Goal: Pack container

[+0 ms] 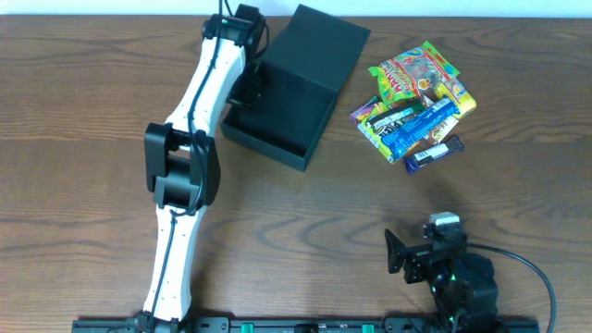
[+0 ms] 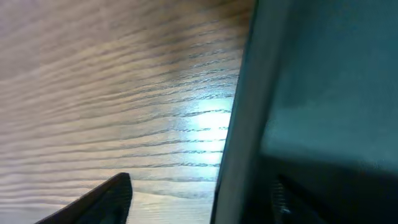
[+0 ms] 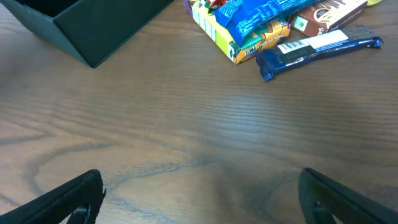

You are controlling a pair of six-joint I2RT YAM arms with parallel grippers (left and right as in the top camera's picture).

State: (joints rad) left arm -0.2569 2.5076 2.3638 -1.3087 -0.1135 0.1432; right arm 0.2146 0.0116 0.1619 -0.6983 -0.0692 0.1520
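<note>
The container (image 1: 277, 125) is a dark square box standing open at the back middle of the table, its flap lid (image 1: 319, 46) raised behind it. My left gripper (image 1: 250, 91) is at the box's left wall. In the left wrist view the gripper (image 2: 200, 185) is open and straddles that wall (image 2: 242, 124), one finger outside over the table and one inside the box, with a gap left of the wall. My right gripper (image 1: 418, 254) is open and empty near the front edge, low over bare wood in its wrist view (image 3: 200, 180). The box's corner (image 3: 93, 31) shows there at top left.
A pile of colourful snack packets (image 1: 416, 97) lies to the right of the box, with a dark blue bar (image 1: 433, 154) at its near edge. The pile (image 3: 261, 25) and the bar (image 3: 317, 46) also show in the right wrist view. The table is brown wood.
</note>
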